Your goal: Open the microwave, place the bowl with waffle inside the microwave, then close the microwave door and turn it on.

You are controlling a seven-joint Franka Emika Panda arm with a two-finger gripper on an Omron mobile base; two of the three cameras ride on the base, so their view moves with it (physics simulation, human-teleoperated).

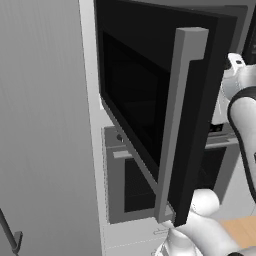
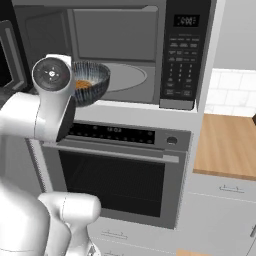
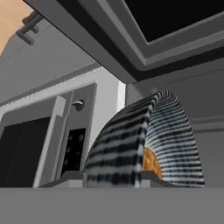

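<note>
Swung wide toward the left base camera, the microwave door (image 1: pixel 150 110) stands open, its dark window and tall grey handle (image 1: pixel 177 125) turned toward the lens; behind and below it sits the oven (image 1: pixel 130 180), and a strip of wooden tabletop (image 1: pixel 242 230) shows at the lower right beside the white arm.

From the right base view the microwave (image 2: pixel 150 55) is open, its grey cavity and round turntable (image 2: pixel 125 77) visible, the button panel (image 2: pixel 182 55) at its right. At the cavity's mouth, on the left, the striped bowl (image 2: pixel 92 80) hangs level with the floor of the cavity, something orange-brown, the waffle (image 2: pixel 82 84), lying inside it. The arm's round white joint covers the bowl's left side, so the hand itself is hidden here. Below runs the oven with its horizontal handle (image 2: pixel 112 152), and the tabletop (image 2: pixel 227 145) lies to the right.

Along the hand view the bowl (image 3: pixel 144 140) rises right at the bottom edge, rim turned toward the lens, the waffle (image 3: pixel 151 164) tucked within. The hand (image 3: pixel 111 177) seems clamped on the bowl's rim, though its tips are barely seen. Beyond stand the oven's control strip (image 3: pixel 74 146) and dark glass
</note>
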